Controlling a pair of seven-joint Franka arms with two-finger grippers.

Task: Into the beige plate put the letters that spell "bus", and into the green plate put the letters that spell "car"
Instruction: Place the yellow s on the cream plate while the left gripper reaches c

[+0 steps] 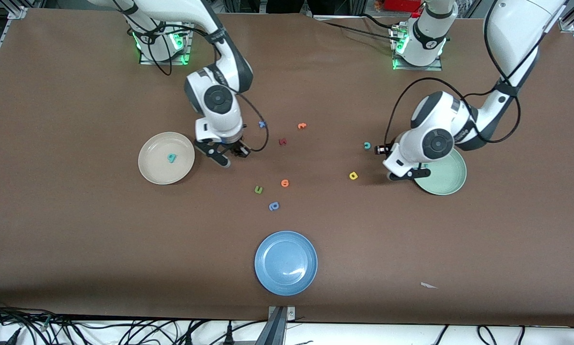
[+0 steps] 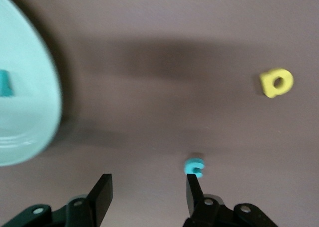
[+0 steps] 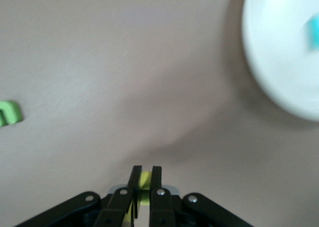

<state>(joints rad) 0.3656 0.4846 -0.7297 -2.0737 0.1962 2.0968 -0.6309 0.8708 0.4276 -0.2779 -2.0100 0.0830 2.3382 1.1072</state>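
My right gripper (image 1: 232,154) (image 3: 143,176) is shut on a small yellow letter (image 3: 145,179); which letter it is I cannot tell. It hangs over the table just beside the beige plate (image 1: 152,167) (image 3: 279,72), toward the left arm's end. A teal letter (image 1: 171,157) (image 3: 313,31) lies in that plate. My left gripper (image 1: 404,175) (image 2: 148,187) is open and holds nothing, beside the green plate (image 1: 447,182) (image 2: 25,117). A teal piece (image 2: 5,83) lies in the green plate. The teal "c" (image 1: 367,145) (image 2: 194,167) rests by one fingertip. The yellow "a" (image 1: 353,176) (image 2: 275,82) lies nearby.
Mid-table lie loose letters: a blue one (image 1: 263,124), two orange (image 1: 302,126) (image 1: 285,183), a dark red (image 1: 282,142), a green u-like one (image 1: 258,190) (image 3: 10,112) and a periwinkle one (image 1: 274,206). A blue plate (image 1: 286,275) sits nearest the front camera.
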